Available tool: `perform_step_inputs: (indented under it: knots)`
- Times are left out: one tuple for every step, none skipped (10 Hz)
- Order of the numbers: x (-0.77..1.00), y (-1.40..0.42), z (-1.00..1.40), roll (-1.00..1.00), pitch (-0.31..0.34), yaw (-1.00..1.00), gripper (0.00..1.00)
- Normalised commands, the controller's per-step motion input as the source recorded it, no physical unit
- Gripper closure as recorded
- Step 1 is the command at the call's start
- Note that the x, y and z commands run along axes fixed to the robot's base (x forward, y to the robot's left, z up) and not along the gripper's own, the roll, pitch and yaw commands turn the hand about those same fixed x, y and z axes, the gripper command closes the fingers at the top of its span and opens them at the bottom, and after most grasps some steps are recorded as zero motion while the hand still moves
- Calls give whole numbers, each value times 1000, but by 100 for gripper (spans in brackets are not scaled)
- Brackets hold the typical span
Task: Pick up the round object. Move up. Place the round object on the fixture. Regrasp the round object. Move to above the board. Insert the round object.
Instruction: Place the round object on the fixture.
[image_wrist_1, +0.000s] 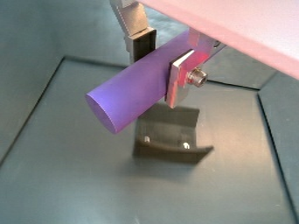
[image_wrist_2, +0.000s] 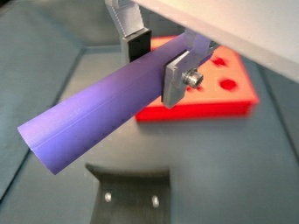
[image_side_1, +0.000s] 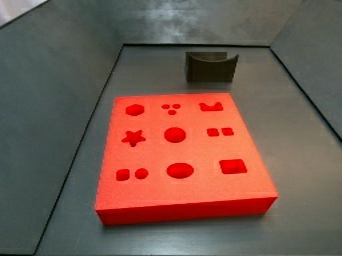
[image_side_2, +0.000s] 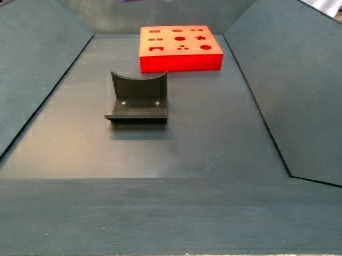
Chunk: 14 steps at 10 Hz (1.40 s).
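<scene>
In a side view, the big flat orange-red board (image_side_1: 181, 152) with shaped holes cut in it lies on the left and near part of the dark grey floor (image_side_1: 287, 160). Its holes are a star, some circles, some squares and more, and all of them look empty. To the right and farther back stands the fixture (image_side_1: 210, 66), a small dark block with a curved dip in its top. It is well apart from the board, and nothing rests on it. The arm does not show in either side view, so it must be up high. In both wrist views the gripper (image_wrist_1: 162, 63) has its two flat silver fingers pressed against the sides of the smooth purple round peg (image_wrist_1: 135, 90). The jaws are only as wide as the peg, and they hold it tight near its middle. The peg sticks out sideways, tilted a little, up in the air. In a wrist view the fixture sits on the floor right under the peg. So the peg has been picked up and lifted, I think. The step in hand looks like putting it on the fixture. Next the gripper should come down slowly and line the peg up with the curved dip.
</scene>
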Motion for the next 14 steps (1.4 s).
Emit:
perform_step_inputs:
  knots:
    - [486,-287,-13,-43,-68,1000,100]
    - [433,-162,-16,-45,-64,1000,100]
    - [498,1000,-547,-1000,167,828,100]
    - [454,1000,-540,-1000,170,760,100]
    - [443,1000,-505,-1000,172,666,100]
    - [296,735,-253,-1000,198,593,100]
    - [160,529,-101,-1000,222,540,100]
    - [49,329,-32,-1000,249,487,100]
    - [41,100,-25,-1000,278,414,100]
    - [62,65,-37,-1000,316,364,100]
    - [74,66,-17,-1000,377,261,100]
    - [74,60,-13,-1000,403,202,100]
    - [68,50,-20,-852,379,49,100]
    - [64,48,-16,-746,343,-20,100]
